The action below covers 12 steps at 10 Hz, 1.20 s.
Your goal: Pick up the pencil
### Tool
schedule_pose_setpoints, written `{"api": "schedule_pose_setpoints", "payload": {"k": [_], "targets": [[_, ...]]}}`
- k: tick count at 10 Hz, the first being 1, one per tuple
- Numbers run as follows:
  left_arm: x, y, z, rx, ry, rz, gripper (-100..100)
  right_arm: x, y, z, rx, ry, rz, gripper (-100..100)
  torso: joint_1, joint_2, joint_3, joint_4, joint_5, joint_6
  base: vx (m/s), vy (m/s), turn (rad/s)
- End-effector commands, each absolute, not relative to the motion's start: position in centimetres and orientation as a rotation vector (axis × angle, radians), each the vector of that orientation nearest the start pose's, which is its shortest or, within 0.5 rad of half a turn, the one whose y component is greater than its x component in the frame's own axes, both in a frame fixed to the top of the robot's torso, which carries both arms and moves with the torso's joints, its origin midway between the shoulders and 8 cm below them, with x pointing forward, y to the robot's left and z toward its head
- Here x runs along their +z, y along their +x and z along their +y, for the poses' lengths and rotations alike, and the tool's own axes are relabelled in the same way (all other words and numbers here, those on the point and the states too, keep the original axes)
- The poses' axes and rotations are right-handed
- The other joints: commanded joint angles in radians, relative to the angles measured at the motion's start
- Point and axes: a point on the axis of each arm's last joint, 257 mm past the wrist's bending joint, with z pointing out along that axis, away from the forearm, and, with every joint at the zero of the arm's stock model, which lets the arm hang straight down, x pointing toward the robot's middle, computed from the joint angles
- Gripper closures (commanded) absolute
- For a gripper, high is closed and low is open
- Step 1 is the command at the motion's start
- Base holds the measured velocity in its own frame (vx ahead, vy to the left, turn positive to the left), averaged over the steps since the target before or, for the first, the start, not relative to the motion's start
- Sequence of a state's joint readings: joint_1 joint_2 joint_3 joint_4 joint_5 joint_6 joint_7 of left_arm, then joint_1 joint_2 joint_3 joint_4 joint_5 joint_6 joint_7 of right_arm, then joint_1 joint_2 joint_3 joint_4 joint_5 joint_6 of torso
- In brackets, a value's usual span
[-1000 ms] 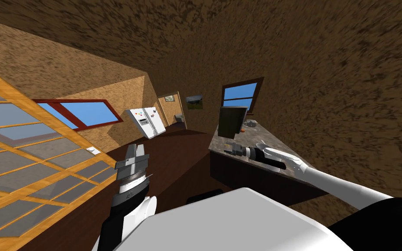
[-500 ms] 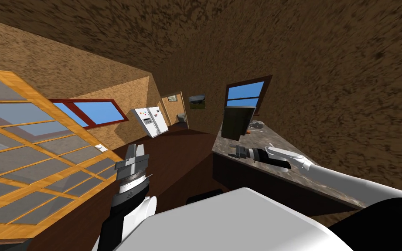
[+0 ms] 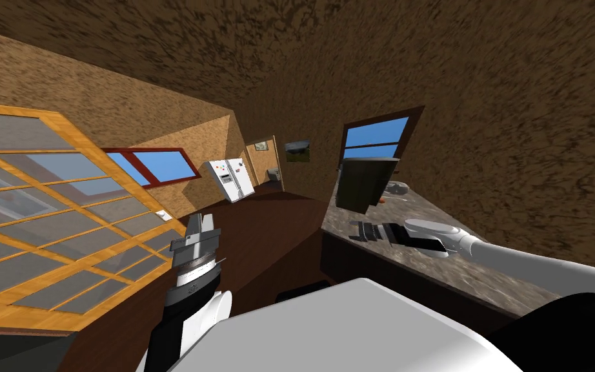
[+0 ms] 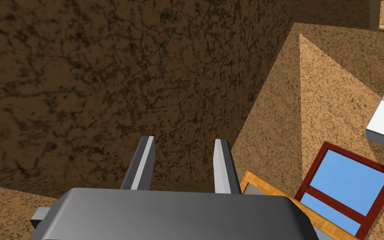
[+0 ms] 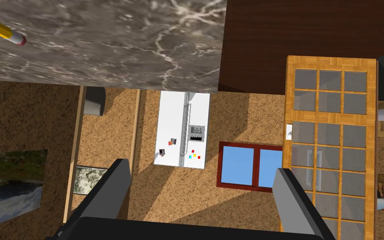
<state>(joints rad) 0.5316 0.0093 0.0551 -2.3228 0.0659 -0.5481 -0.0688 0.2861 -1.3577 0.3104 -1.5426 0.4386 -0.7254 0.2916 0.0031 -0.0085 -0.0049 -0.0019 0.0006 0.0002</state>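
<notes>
The pencil (image 5: 0,31) is yellow with a pink eraser; only its eraser end shows, lying on the grey marbled countertop (image 5: 124,41) off to one side of my right gripper (image 5: 201,164). That gripper is open with nothing between its fingers and points out past the counter's edge toward the room. From the head camera, my right gripper (image 3: 354,230) hovers over the countertop (image 3: 386,213) near its room-side edge. A small orange speck (image 3: 383,201) lies farther along the counter; I cannot tell whether it is the pencil. My left gripper (image 3: 201,221) is raised in front of me, left gripper (image 4: 183,143) open and holding nothing.
A dark boxy object (image 3: 362,184) stands on the counter below a window (image 3: 377,137), with a small grey item (image 3: 396,188) beside it. A white fridge (image 3: 235,179) stands across the dark floor. A glass-paned wooden door (image 3: 51,213) is on my left.
The whole head view has shifted, so I have turned. The counter now lies further right, and my right arm reaches flatter along it with its gripper still near the edge.
</notes>
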Motion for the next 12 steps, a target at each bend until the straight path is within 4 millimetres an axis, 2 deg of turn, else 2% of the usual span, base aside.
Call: {"api": "schedule_pose_setpoints", "payload": {"k": [1,3,4,6,8,10,11,12], "targets": [[4.4,32.0,30.3,-1.227,-0.606,0.551,0,-27.9,33.6,-39.1,0.426,-0.9,2.042,-100,0.0,0.0,0.0,0.0,0.0,0.0,0.106,0.033,0.054],[4.4,32.0,30.3,-1.227,-0.606,0.551,0,-30.7,30.5,-43.9,0.358,-0.928,2.199,-100,-0.001,0.002,0.001,0.0,0.0,0.001,0.128,0.039,0.15],[4.4,32.0,30.3,-1.227,-0.606,0.551,0,-30.6,30.4,-44.2,0.348,-0.94,2.205,-100,0.0,0.0,0.0,0.0,0.0,0.0,0.123,0.031,0.057],[4.4,32.0,30.3,-1.227,-0.606,0.551,0,-32.4,26.9,-49.1,0.276,-0.964,2.358,-100,-0.001,0.001,0.0,0.0,0.0,0.001,0.146,0.03,0.119],[4.4,32.0,30.3,-1.227,-0.606,0.551,0,-32.3,26.9,-49.3,0.271,-0.969,2.36,-100,-0.001,0.001,0.001,0.0,0.0,0.001,0.065,0.022,0.036],[4.4,32.0,30.3,-1.227,-0.606,0.551,0,-33.3,23.1,-53.8,0.202,-0.989,2.499,-100,-0.001,0.006,0.004,0.002,0.0,0.001,0.077,0.036,0.116],[4.4,32.0,30.3,-1.227,-0.606,0.551,0,-33.2,23.2,-53.9,0.199,-0.991,2.5,-100,0.001,0.004,0.002,0.001,0.0,0.0,0.088,0.034,0.056],[4.4,32.0,30.3,-1.227,-0.606,0.551,0,-33.4,21.3,-55.9,0.167,-1.001,2.563,-100,0.0,0.004,0.002,0.001,0.0,0.001,0.081,0.022,0.074]]}}
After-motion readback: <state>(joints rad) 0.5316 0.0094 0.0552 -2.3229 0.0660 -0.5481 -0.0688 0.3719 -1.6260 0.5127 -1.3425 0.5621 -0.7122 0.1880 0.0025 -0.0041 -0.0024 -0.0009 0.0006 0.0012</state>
